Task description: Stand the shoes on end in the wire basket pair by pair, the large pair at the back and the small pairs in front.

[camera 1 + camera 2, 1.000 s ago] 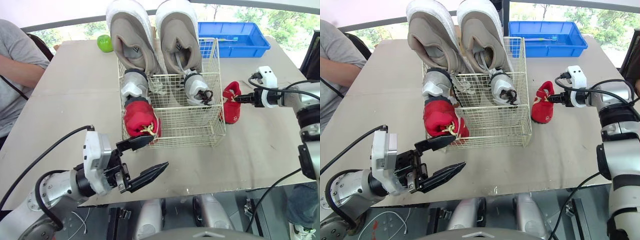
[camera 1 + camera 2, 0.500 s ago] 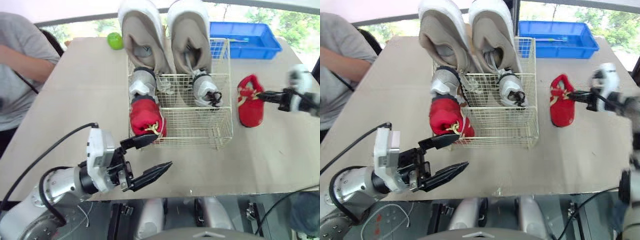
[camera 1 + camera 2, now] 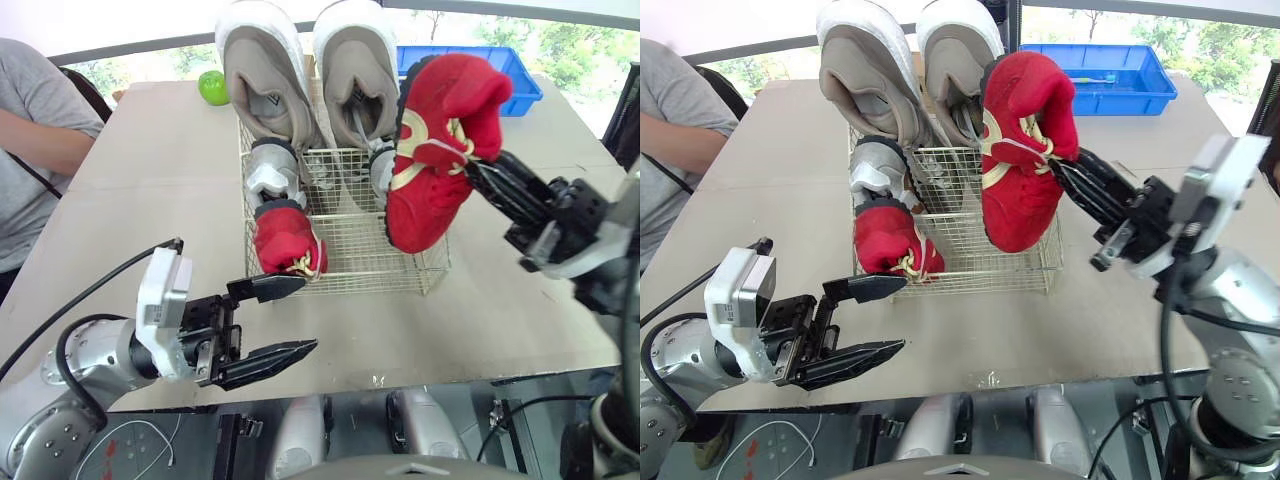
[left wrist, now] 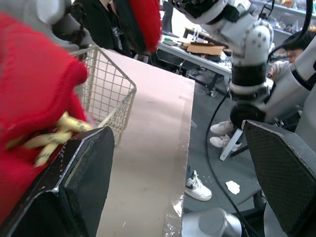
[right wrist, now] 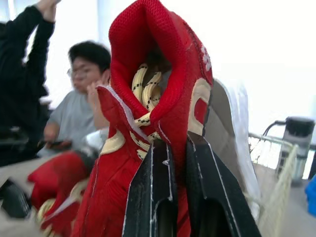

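Above the near right part of the wire basket [image 3: 372, 268], my right tool [image 3: 476, 170] is clamping a red shoe [image 3: 433, 150] by its laced upper. It is hanging clear of the surface [image 3: 150, 180] with its toe pointing down. My left tool [image 3: 305, 315] is hovering low at the near left with its fingers spread apart. It is sitting just near of the other red shoe [image 3: 283, 240], which is standing at the basket's near left corner. Two large beige shoes [image 3: 262, 75] are standing on end at the far side of the basket, and two small grey shoes are standing in front of them. A green apple [image 3: 211, 87] is lying far left and a blue tray [image 3: 518, 80] far right. A person in a grey shirt [image 3: 35, 130] is sitting at the left edge.
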